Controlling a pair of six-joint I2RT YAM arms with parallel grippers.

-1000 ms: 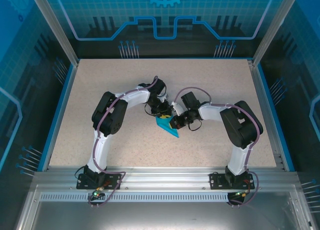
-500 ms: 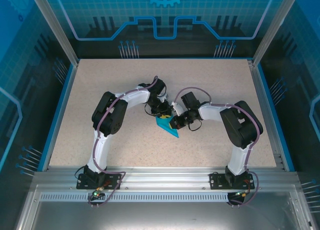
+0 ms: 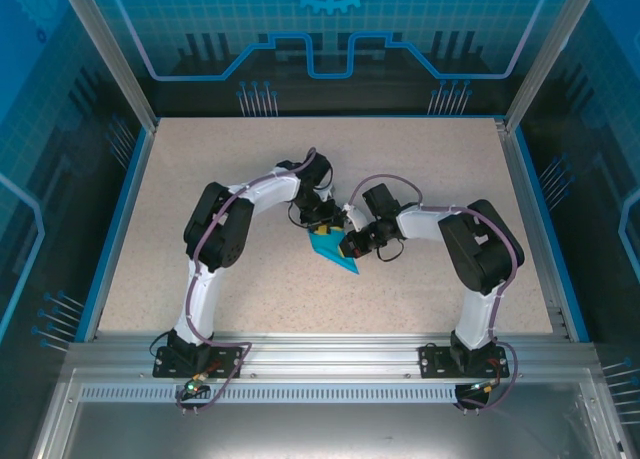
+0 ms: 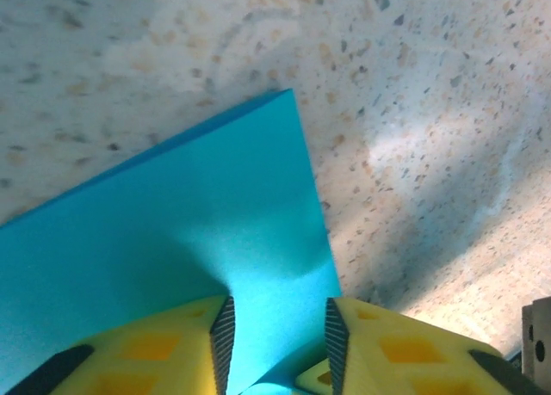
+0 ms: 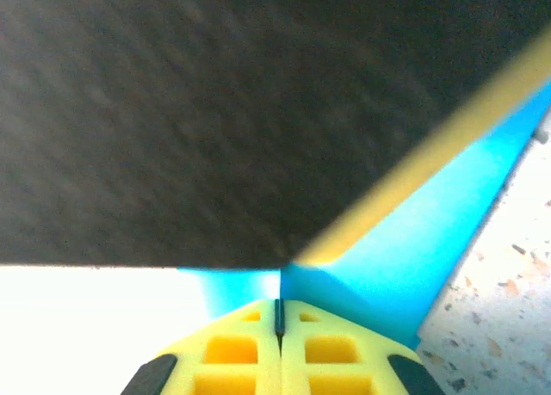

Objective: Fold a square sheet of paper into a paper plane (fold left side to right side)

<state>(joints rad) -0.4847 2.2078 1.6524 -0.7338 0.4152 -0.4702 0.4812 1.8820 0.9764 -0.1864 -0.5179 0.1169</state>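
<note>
1. Nearest, the left arm (image 3: 215,239) and right arm (image 3: 480,249) rise from the tabletop's (image 3: 420,169) near edge and bend inward until their wrists almost meet at mid-tabletop.
2. Just below the wrists lies the square sheet of paper (image 3: 337,256). It is flat on the tabletop and already narrowed to a pointed shape, with its tip aimed near and right and its broad end under the wrists.
3. The left jaws stand apart over the sheet's far-left part. Their yellow fingertips (image 4: 172,352) flank a clear gap with blue paper showing through it, and there is a slight pucker just ahead. They grip nothing.
4. The right jaws are closed at the sheet's right side, and the two yellow fingers (image 5: 250,352) meet at a hairline seam. I cannot tell whether a paper edge is pinched in that seam or only pressed down.
5. My reading is that one of the lengthwise folds is in hand. The next move calls for the left jaws to draw back far and left, away from the sheet, while the right side stays pinned, and then for the crease to be pressed flat.
6. From above, the wrists cover the broad end, so the creases cannot be counted. At the right wrist, a dark blurred surface (image 5: 172,111) with a yellow rim sits close to the lens, and I cannot identify it.
</note>
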